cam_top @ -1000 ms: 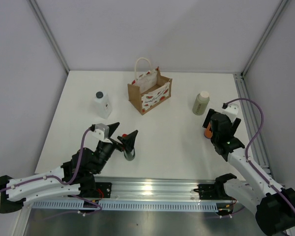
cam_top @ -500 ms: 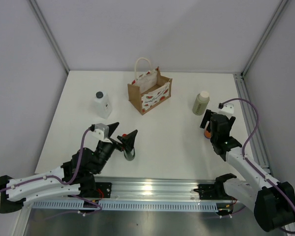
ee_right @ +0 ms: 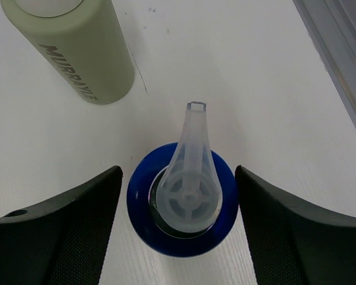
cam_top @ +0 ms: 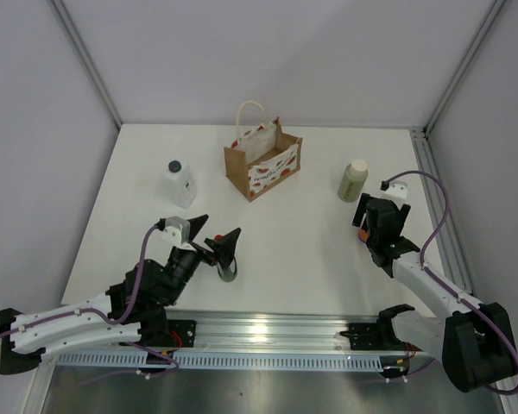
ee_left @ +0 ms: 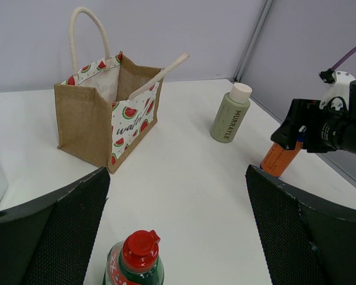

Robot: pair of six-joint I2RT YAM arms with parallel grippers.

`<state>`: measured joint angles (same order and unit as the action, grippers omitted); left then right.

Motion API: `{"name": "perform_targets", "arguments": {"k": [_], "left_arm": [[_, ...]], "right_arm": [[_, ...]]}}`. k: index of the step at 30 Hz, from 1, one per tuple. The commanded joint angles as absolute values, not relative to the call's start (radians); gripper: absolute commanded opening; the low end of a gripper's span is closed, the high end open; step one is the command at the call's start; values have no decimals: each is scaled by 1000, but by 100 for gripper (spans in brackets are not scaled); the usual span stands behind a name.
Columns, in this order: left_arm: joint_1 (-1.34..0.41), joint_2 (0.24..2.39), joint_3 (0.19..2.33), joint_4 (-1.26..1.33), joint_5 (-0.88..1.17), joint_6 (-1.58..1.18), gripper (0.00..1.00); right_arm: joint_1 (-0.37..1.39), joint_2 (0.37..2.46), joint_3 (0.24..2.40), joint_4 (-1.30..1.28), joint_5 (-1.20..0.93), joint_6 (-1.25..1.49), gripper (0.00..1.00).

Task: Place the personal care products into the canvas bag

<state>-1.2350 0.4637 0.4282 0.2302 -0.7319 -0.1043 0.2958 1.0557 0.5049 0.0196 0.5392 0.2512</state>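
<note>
- Four bottles stand cap-up on the white tabletop, with their long axes vertical. None of them is inside the canvas bag.
- The canvas bag sits at the back centre with its mouth open upward. It is boxy, with coarse brown weave on the front. Its white sides carry red watermelon slices and a script word starting "wate". One white rope handle loops up.
- The beige-olive bottle is right of the bag. It is a matte cylinder with a white cap, and I read the dark lettering along its side as "MURRAYLE".
- The orange bottle stands just nearer to me than the olive one. A clear plastic flip piece lies across its round blue cap.
- The right gripper has black textured fingers flanking that blue cap closely on both sides. I cannot tell whether they press on it.
- The dark green bottle is at the near left, with a red cap. I can't read its printed label.
- The left gripper is released. Its fingers are spread wide on either side of the green bottle, and neither touches it.
- The translucent white bottle stands left of the bag. It is squarish with a black cap, and its label print is too small to read.
</note>
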Motion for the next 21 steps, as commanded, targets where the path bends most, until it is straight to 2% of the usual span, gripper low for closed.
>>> {"name": "perform_targets", "arguments": {"k": [1,5,7,8,10,11,13,15,21], "left_arm": [[-1243,459,436,242,-746,-114,99],[-1243,462,436,239,-750,-115,99],[-1243,460,436,239,-752,-117,99],[-1243,459,434,239,-755,-118,99],[-1243,454,431,239,-758,-120,99],[-1243,454,430,244,-759,-121,99],[-1243,451,425,248,-768,-124,99],[-1243,448,422,250,-782,-127,99],[-1243,413,399,259,-821,-138,99]], "right_arm": [[290,1066,503,83,572,233,80],[288,1077,505,89,566,232,64],[287,1075,506,84,552,232,51],[288,1068,509,71,539,232,40],[294,1026,531,48,487,236,29],[305,1006,540,26,479,236,20],[350,948,574,5,466,235,7],[402,921,641,-38,454,247,0],[615,972,876,-68,520,192,0]]}}
